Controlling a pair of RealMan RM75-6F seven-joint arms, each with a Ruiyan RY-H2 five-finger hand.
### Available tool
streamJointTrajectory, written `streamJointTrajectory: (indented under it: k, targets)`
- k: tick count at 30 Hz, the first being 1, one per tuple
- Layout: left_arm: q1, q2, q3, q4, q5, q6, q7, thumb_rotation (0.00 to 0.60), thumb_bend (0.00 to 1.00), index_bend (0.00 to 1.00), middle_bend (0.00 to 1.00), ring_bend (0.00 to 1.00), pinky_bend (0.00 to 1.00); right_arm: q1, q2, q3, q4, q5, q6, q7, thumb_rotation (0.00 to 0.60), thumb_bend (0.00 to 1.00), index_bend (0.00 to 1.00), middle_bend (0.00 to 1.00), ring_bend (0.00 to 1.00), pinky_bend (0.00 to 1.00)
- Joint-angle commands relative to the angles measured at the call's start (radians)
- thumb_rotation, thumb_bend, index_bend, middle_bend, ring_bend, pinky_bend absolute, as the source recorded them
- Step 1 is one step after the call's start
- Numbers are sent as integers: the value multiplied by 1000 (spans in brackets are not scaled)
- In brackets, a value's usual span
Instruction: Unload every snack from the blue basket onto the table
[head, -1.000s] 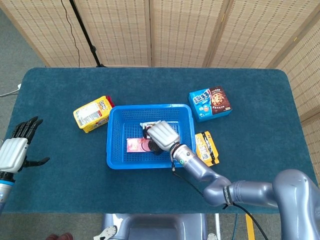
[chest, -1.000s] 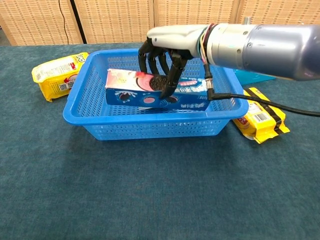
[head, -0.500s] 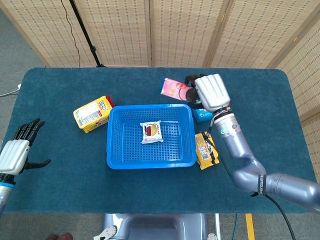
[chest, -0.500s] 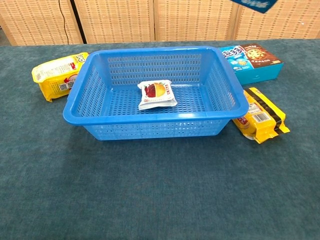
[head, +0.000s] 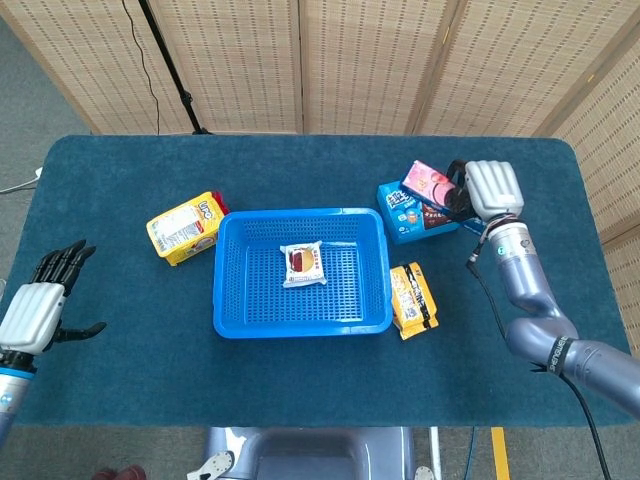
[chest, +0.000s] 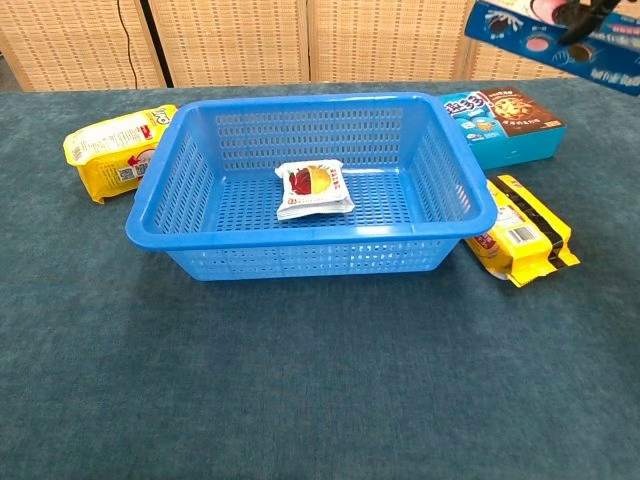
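A blue perforated plastic basket (head: 230, 300) sits near the middle of the dark teal cloth-covered worktop (head: 300, 390). One snack lies inside it, on the floor of the basket slightly toward 12 o'clock: a small white sachet with a red and yellow fruit print (head: 302, 264).

At about 2 o'clock from the basket, the right hand (head: 490, 187) holds a long blue and pink biscuit box (head: 428, 183) above the worktop, its dark fingers wrapped around the box. In the chest view the box (chest: 520, 28) hangs tilted in the upper right corner, raised over a flat blue and brown cookie box (chest: 505, 125) that lies on the worktop just beyond the basket's far right corner.

A yellow and black snack packet (head: 411, 297) lies just beside the basket's right wall, at roughly 4 o'clock. A yellow snack packet with a white label (head: 184, 227) lies at 10 o'clock, near the basket's far left corner.

The left hand (head: 35, 310) hovers at the worktop's left edge, at about 8 o'clock, well apart from the basket, fingers spread and holding nothing.
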Motion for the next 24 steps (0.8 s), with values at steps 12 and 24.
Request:
streamJointTrajectory:
  k: [12, 24]
  targets:
    - [-16, -12, 2, 19, 23, -19, -45, 600, 0, 0, 0, 0, 0, -119, 117, 6, -168, -206, -8, 217, 600, 0, 0, 0, 0, 101]
    - [-221, 116, -92, -189, 122, -196, -123, 600, 0, 0, 0, 0, 0, -462, 259, -185, -311, -625, 403, 361, 600, 0, 0, 0, 0, 110]
